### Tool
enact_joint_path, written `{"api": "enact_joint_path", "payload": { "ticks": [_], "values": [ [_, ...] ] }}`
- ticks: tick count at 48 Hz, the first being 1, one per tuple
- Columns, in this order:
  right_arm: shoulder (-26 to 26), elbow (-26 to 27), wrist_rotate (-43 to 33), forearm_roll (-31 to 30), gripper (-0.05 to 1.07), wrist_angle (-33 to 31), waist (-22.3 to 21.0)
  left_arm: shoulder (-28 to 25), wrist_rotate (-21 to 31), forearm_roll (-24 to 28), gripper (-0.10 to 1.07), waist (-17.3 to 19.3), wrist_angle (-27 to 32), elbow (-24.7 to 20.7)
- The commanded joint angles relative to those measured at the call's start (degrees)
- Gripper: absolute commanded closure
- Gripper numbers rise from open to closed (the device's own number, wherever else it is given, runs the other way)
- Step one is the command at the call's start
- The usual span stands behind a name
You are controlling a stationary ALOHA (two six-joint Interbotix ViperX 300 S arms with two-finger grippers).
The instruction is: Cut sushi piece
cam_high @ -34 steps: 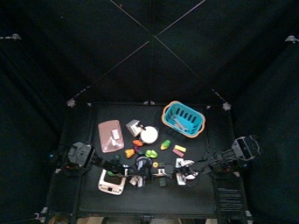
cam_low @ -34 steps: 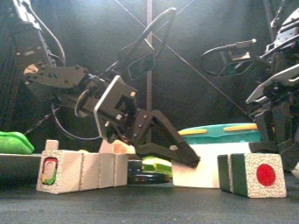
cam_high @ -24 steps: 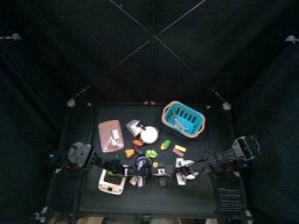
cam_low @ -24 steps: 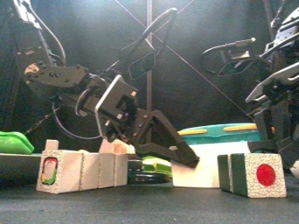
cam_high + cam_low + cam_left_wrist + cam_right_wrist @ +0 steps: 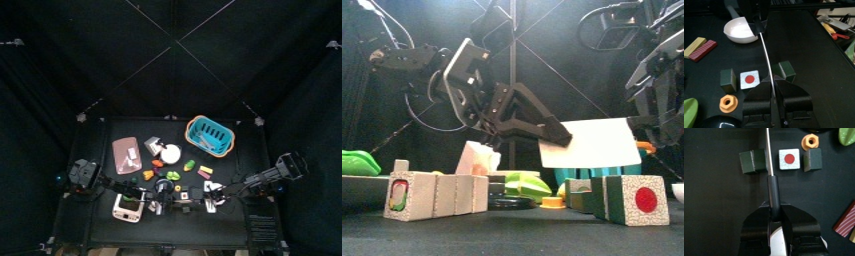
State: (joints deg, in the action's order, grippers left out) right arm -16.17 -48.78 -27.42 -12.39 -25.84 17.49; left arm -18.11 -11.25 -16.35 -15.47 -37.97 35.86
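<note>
A sushi piece, a white block with a red centre point(image 5: 749, 77) between two dark green end blocks point(image 5: 729, 79), lies on the black table. It also shows in the right wrist view point(image 5: 789, 157) and at the front right in the front view point(image 5: 645, 199). My left gripper point(image 5: 771, 92) is shut on a knife whose white blade point(image 5: 591, 143) hangs in the air above and left of that sushi. My right gripper point(image 5: 774, 203) is shut on the black handle of the same knife point(image 5: 773, 185), its thin blade pointing between a green block point(image 5: 753, 162) and the white block.
A second sushi roll point(image 5: 436, 192) stands at the front left. A white bowl point(image 5: 741, 30), an orange ring point(image 5: 809, 140), red and yellow sticks point(image 5: 701, 46) and green toys point(image 5: 529, 184) lie around. A blue basket point(image 5: 210, 135) and a pink board point(image 5: 127, 155) are farther back.
My left gripper has lifted the white-bladed knife from table level beside the right sushi to well above it. The right arm has moved up.
</note>
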Motion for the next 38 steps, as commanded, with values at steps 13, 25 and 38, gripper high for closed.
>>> {"api": "enact_joint_path", "payload": {
  "ticks": [13,25,38],
  "values": [
    [-0.7,1.5,-0.3,2.5,0.6,1.9,0.8,-0.5,-0.1,-6.2,0.59,-3.3,-1.0,-4.0],
    [0.0,1.1,-0.3,3.5,0.6,1.8,0.8,-1.1,0.0,-9.7,0.59,-5.2,-1.1,-5.4],
    [0.6,1.0,-0.3,3.8,0.6,1.9,1.1,-1.5,0.0,-13.4,0.59,-5.7,-1.1,-6.3]
  ]
}}
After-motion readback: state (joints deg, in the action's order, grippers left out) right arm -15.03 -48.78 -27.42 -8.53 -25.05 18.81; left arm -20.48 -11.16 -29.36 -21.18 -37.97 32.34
